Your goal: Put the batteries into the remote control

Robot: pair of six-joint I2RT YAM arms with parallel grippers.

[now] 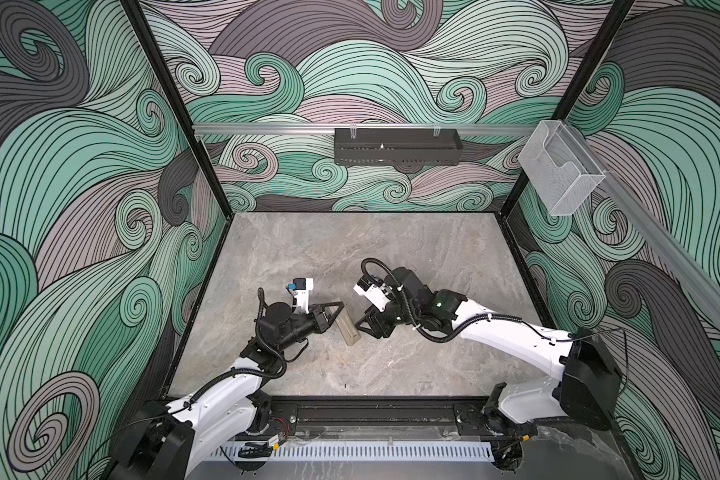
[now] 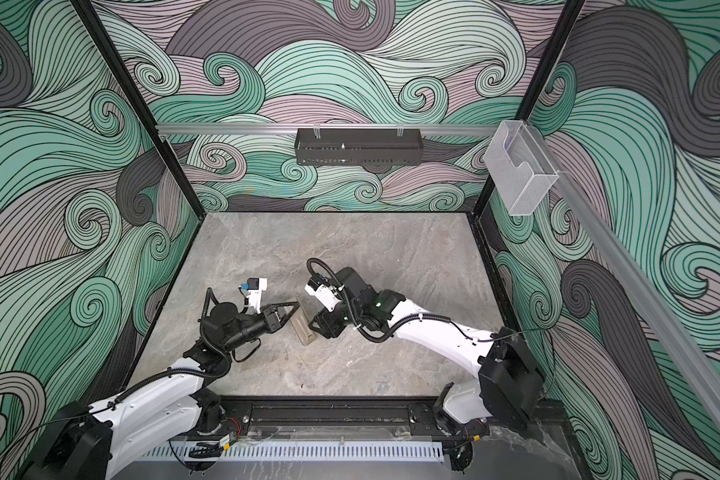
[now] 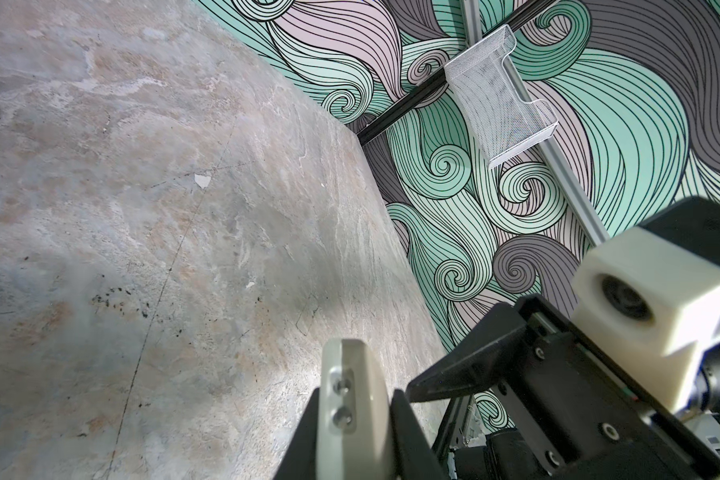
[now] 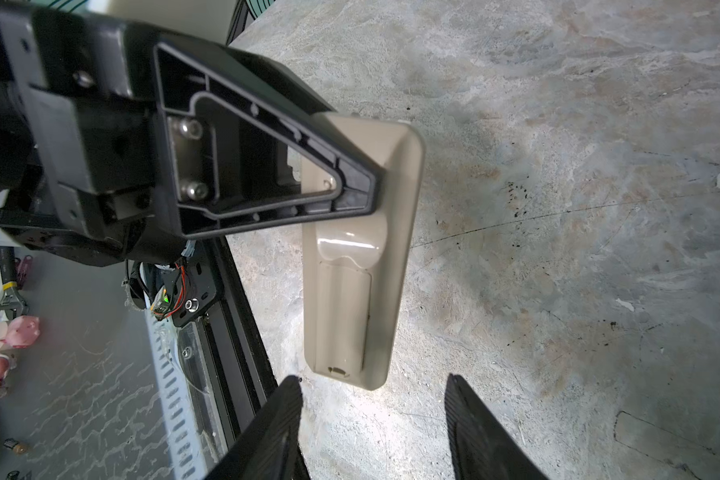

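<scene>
Clamps the remote control (image 1: 347, 329) in the left jaws, shut hard on one short end, with a black finger (image 3: 408, 428) on each broad face. Shows that end in the left wrist view as a narrow pale face with two small round insets, squeezed between the fingers. Leaves the rest of the slim body free beyond the clamp, slanting toward the near edge of the grey marbled desk (image 1: 391, 257) in both top views. Turns the plain pale back of the remote control (image 4: 350, 257) to the right wrist camera: a smooth hump next to the clamp, then a long flat cover panel, closed, ending at a small notch by the free end. Cannot tell contact from clearance between that free end and the desk.

Holds the right jaws apart at a middling width, gripping nothing. Sets them just off the free end of the remote control (image 2: 304, 328), opposite the left jaws. Places the two ribbed fingertips (image 4: 275, 424) to either side of the body's line in the right wrist view, short of its end, with bare desk in the gap. Looks close to touching in both top views, yet not clear enough to call.
</scene>
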